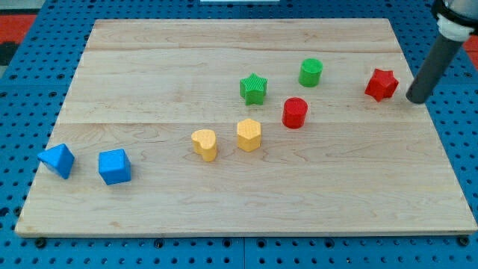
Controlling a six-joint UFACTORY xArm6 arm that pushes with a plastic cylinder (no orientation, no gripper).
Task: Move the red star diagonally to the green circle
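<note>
Red star: red star (381,84) sits at the bench's (149,60) right, well apart from the green circle (311,72).
Tool: my tip (415,98), a bare rod grasping nothing, stands just right of it.
Handling: likely light, rigid, apt to spin; push its right face.
Room: open wood leftward; the red cylinder (295,113) lies below the path.

Left of the red star (381,84) sit a green circle (311,72) and a green star (253,88). Further left are two yellow blocks (204,144) (249,135) and two blue ones (114,166) (57,160).
</note>
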